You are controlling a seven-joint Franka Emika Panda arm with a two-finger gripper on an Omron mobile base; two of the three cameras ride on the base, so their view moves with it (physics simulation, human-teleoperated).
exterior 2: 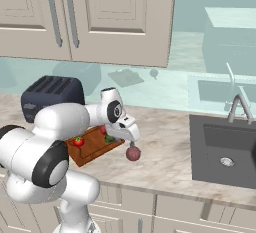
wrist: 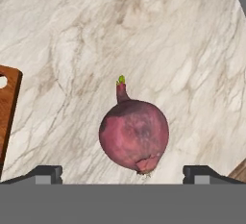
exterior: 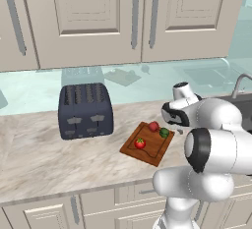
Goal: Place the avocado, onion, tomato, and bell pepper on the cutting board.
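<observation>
Onion [wrist: 134, 140] lay on the marble counter [wrist: 144, 35] just beside the cutting board [exterior 2: 92, 147], off its sink-side edge. Gripper [wrist: 123, 175] hovered over the onion, fingers spread wide, holding nothing. Tomato [exterior: 140, 143], bell pepper [exterior: 153, 126] and avocado [exterior: 164, 132] sat on the board.

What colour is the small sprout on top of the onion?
Light green, on the onion's mauve neck; the hand view shows it best.
</observation>
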